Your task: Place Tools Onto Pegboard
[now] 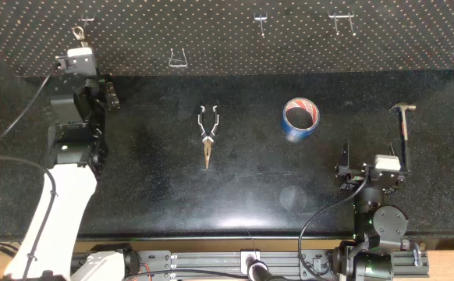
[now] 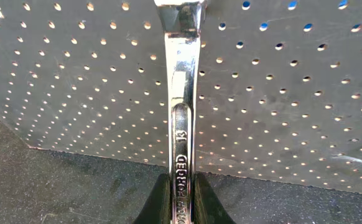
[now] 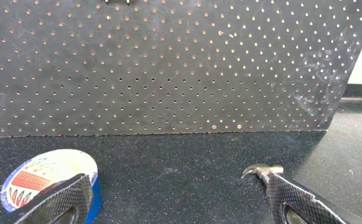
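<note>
A chrome wrench (image 2: pixel 182 93) stands upright against the pegboard (image 2: pixel 293 106), and my left gripper (image 2: pixel 181 200) is shut on its shaft. From above, the wrench's ring end (image 1: pixel 77 32) sits just below a hook (image 1: pixel 86 19) at the board's far left. Needle-nose pliers (image 1: pixel 207 131) lie mid-table, with a blue tape roll (image 1: pixel 300 119) to their right. A hammer (image 1: pixel 404 129) lies at the far right. My right gripper (image 3: pixel 181 208) hangs open well above the table, between the tape roll (image 3: pixel 44 177) and the hammer head (image 3: pixel 262 169), holding nothing.
More metal hooks hang on the pegboard (image 1: pixel 289 47): a wire loop (image 1: pixel 178 58), a single hook (image 1: pixel 262 22) and a double hook (image 1: pixel 342 19). The black tabletop (image 1: pixel 149 179) stretches between the tools and the arm bases.
</note>
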{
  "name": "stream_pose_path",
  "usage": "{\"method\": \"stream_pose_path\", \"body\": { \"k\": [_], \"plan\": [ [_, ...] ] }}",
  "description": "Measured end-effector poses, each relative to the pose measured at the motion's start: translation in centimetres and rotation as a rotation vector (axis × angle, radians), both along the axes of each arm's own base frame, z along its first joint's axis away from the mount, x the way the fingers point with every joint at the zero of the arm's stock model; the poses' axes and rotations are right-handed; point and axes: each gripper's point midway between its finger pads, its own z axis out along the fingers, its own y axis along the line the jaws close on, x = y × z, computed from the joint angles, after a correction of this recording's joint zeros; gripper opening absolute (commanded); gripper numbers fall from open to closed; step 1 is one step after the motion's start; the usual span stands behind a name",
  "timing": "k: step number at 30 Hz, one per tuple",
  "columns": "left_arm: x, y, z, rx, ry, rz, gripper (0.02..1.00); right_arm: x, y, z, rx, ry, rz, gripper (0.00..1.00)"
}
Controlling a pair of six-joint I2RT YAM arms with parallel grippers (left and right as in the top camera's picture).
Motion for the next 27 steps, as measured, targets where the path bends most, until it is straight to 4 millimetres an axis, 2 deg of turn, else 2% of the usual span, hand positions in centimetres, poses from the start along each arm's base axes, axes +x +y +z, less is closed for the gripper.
{"method": "stream_pose_path", "body": {
  "k": [10,15,21,27],
  "plan": [
    [0.4,0.0,-1.0,-0.002,0.020,0.001,0.027,0.0,0.0,0.0,0.000,0.000,0.000,0.919],
    [0.9,0.1,-0.6,0.000,-0.006,0.001,0.031,0.0,0.0,0.0,0.000,0.000,0.000,0.919],
    [1.3,0.1,-2.1,-0.002,0.028,0.000,0.031,0.0,0.0,0.0,0.000,0.000,0.000,0.921],
    [2.0,0.1,-2.1,0.000,0.007,0.000,0.029,0.0,0.0,0.0,0.000,0.000,0.000,0.919]
  ]
}}
